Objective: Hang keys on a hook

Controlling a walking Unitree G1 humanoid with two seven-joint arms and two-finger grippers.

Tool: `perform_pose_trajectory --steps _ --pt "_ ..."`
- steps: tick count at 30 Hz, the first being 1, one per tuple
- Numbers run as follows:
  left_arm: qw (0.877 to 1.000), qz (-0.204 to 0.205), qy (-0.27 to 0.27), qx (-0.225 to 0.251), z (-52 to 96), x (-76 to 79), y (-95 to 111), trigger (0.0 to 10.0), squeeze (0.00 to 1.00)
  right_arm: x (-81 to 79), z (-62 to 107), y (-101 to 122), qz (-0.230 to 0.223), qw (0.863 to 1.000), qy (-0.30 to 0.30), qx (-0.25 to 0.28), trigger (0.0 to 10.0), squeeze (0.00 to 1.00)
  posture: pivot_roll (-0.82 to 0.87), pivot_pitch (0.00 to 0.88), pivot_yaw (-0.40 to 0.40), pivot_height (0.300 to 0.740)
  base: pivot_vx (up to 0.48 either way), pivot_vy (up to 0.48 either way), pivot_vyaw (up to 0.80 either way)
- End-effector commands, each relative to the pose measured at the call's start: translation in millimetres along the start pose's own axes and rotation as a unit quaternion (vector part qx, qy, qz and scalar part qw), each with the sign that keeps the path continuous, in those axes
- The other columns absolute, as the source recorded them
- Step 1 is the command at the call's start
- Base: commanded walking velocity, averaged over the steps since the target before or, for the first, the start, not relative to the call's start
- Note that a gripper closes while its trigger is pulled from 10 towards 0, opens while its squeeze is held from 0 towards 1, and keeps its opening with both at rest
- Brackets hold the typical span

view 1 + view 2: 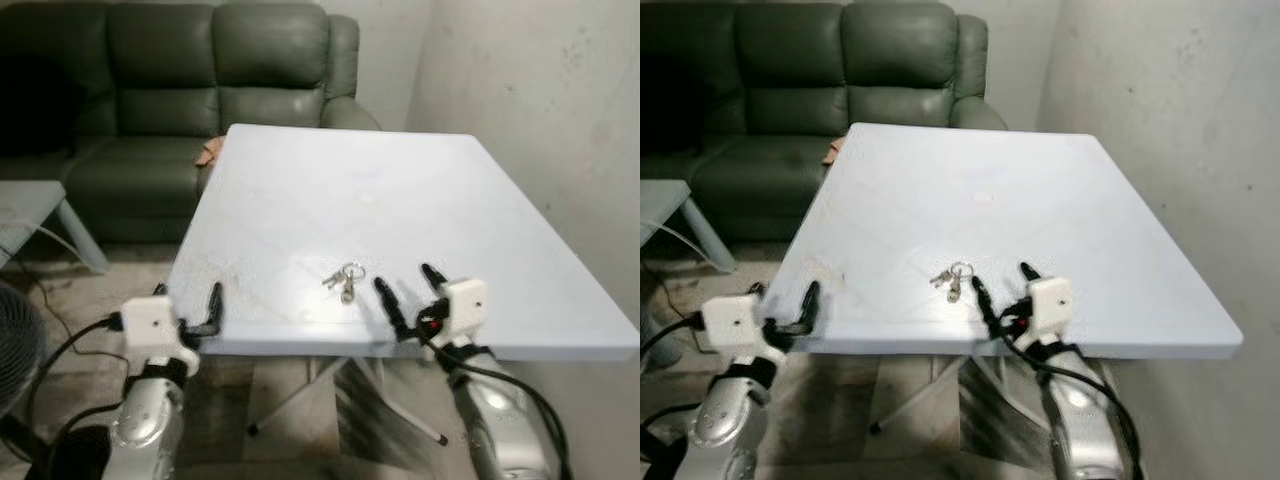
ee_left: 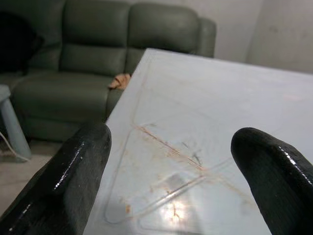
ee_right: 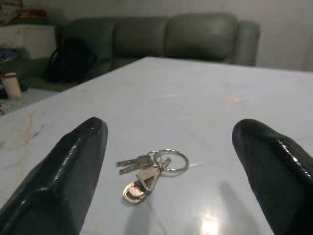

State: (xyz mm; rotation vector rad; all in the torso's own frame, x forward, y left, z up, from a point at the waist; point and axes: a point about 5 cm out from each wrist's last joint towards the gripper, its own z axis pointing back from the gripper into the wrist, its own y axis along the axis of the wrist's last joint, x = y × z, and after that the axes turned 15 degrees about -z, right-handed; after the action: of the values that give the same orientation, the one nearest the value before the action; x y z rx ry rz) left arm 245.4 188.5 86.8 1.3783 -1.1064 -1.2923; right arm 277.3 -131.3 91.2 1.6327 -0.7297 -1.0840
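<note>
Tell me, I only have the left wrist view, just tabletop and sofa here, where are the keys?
Observer: The keys lie on the white table near its front edge, just ahead of the right gripper, whose fingers are open.
Operator: Is the left gripper anywhere near them?
Observer: No. The left gripper sits at the table's front left corner, well apart from the keys.
Operator: Are the keys gripped yet?
Observer: Not yet. In the right wrist view they lie loose on the tabletop between the two fingers, touching neither.
</note>
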Motion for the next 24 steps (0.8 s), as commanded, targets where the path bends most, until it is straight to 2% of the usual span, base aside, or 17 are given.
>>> perform_pose_trajectory --steps 1,4,8,14,24 --pt "1.0 0.001 -0.004 0.006 -1.9 3.8 4.1 10.0 0.0 6.3 1.2 6.1 0.006 1.0 -0.007 0.004 10.0 0.0 -0.06 0.0 -0.025 0.74 0.0 0.0 0.0" --pt "1.0 -0.013 0.006 0.008 -1.5 3.6 4.8 10.0 0.0 6.7 1.5 6.0 0.006 1.0 -0.007 0.002 10.0 0.0 -0.05 0.0 -0.028 0.74 0.0 0.0 0.0" --pt "1.0 -0.01 0.002 0.017 -1.1 5.2 6.0 10.0 0.0 7.2 0.9 5.6 0.011 1.0 -0.007 -0.004 10.0 0.0 -0.05 0.0 -0.028 0.74 0.0 0.0 0.0" --pt "0.999 -0.018 -0.016 0.027 2.4 10.9 6.2 10.0 0.0 7.9 -4.8 5.5 0.05 0.998 0.019 -0.032 10.0 0.0 -0.05 0.0 -0.029 0.74 0.0 0.0 0.0" --pt "0.999 -0.019 -0.03 0.031 5.2 14.6 5.0 10.0 0.0 7.6 -10.8 8.3 0.075 0.995 0.041 -0.046 10.0 0.0 -0.05 0.0 -0.032 0.74 0.0 0.0 0.0"
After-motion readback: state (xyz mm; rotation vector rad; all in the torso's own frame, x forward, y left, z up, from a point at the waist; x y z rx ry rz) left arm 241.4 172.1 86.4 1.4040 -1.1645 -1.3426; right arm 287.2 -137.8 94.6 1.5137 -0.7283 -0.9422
